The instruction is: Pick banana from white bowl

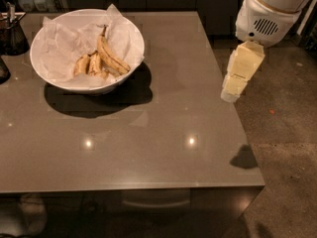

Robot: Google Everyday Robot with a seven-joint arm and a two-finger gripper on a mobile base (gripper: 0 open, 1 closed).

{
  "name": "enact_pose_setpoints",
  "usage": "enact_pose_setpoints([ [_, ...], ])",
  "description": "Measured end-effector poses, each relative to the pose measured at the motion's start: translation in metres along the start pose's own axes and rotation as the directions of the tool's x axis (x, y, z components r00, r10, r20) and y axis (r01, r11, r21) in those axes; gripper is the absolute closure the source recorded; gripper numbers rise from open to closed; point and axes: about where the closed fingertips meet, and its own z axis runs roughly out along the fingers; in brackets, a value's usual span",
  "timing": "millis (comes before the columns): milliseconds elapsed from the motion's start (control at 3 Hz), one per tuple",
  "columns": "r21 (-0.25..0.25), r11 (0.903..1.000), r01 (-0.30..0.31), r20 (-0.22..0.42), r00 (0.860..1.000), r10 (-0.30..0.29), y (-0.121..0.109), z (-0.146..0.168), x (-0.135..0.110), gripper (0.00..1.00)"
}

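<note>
The white bowl (87,86) stands at the back left of the grey table (148,148), lined with crinkled white paper. The banana (110,54) lies inside it, long and curved, yellow with brown speckles, its dark stem pointing to the back. Short stubby banana pieces (89,64) lie beside it on its left. My gripper (231,94) hangs from the white arm at the right, above the table's right edge and far to the right of the bowl. It holds nothing that I can see.
A dark glass container (12,36) with utensils stands at the far left edge beside the bowl. Another dark object (3,69) sits at the left edge. Brown floor (287,148) lies to the right of the table. Dark cabinets run along the back.
</note>
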Motion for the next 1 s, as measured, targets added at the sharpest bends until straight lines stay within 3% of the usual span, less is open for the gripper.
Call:
enact_pose_setpoints([
  [333, 0.005, 1.0, -0.006, 0.018, 1.0, 0.006, -0.017, 0.0, -0.03, 0.0],
  [667, -0.006, 0.9995, 0.032, 0.019, 0.999, -0.032, -0.043, 0.01, -0.078, 0.0],
  [1000, 0.023, 0.9987, 0.045, 0.059, 0.997, -0.047, -0.05, 0.005, -0.097, 0.0],
])
